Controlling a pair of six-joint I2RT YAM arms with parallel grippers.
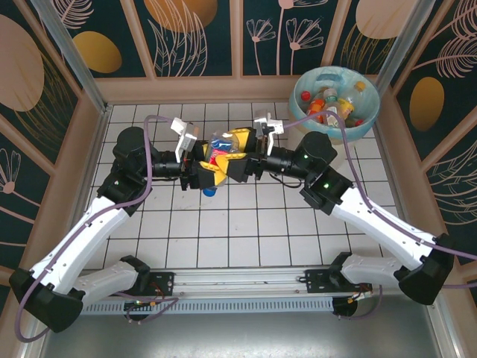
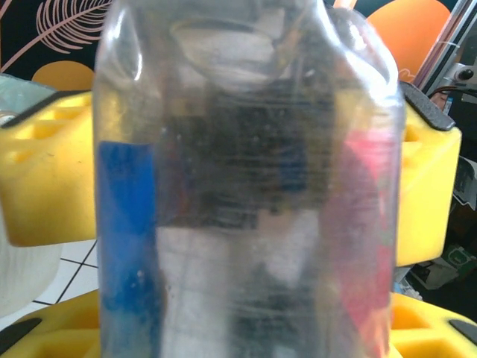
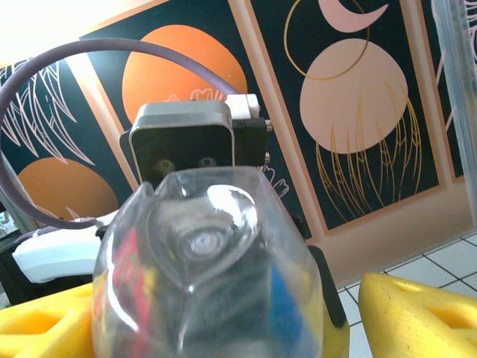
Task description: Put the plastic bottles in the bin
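Observation:
A clear plastic bottle (image 1: pixel 220 149) with a red and blue label and a blue cap hangs above the tiled table between both grippers. My left gripper (image 1: pixel 203 168) is shut on this bottle (image 2: pixel 246 186), which blocks most of the left wrist view. My right gripper (image 1: pixel 240 159) stands open around the bottle's base (image 3: pixel 205 261), with a gap showing between the bottle and its right yellow finger (image 3: pixel 417 313). The bin (image 1: pixel 299 95) stands at the far right corner and holds several bottles (image 1: pixel 332 104).
Wooden panelled walls (image 1: pixel 71 127) close in the white tiled table (image 1: pixel 223 231) on the left, back and right. A metal rail (image 1: pixel 238 282) with both arm bases runs along the near edge.

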